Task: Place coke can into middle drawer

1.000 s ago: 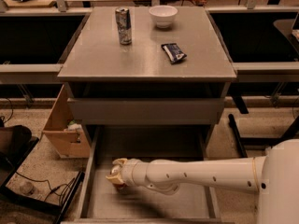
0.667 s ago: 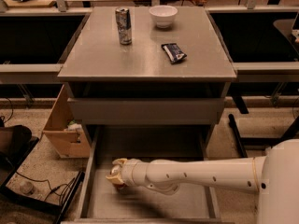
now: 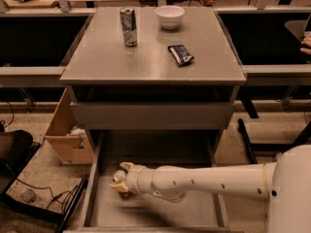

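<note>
The middle drawer (image 3: 194, 212) is pulled out at the bottom of the cabinet, a wide shallow grey tray with low side walls. My white arm reaches in from the right. My gripper (image 3: 121, 178) is over the drawer's left part, just above the floor. Its yellowish fingers (image 3: 127, 166) sit on either side of the coke can (image 3: 118, 175). Only the can's silver top and a sliver of its dark body below show; the rest is hidden by the fingers.
On the cabinet top stand a tall silver-and-blue can (image 3: 129, 26), a white bowl (image 3: 170, 16) and a dark snack packet (image 3: 181, 54). The upper drawer shows as a plain grey front panel (image 3: 150, 114). A cardboard box (image 3: 65, 137) and cables (image 3: 43, 193) lie left.
</note>
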`<action>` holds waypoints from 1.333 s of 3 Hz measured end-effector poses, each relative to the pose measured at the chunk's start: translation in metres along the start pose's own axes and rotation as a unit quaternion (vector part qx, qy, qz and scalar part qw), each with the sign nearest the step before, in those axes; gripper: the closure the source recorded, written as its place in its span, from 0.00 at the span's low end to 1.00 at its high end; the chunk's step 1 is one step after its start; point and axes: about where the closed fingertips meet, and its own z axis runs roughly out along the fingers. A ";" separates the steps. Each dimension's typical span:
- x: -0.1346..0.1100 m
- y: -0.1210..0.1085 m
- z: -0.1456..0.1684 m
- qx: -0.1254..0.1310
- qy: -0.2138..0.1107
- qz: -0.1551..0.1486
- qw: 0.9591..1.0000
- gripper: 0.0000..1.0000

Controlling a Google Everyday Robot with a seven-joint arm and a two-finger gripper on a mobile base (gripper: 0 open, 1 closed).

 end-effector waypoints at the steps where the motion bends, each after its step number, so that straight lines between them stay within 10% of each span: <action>1: 0.000 0.000 0.000 0.000 0.000 0.000 1.000 0.00; 3: -0.017 0.000 -0.018 -0.010 0.011 -0.002 1.000 0.00; 4: -0.022 0.021 -0.048 -0.043 0.069 0.027 0.996 0.00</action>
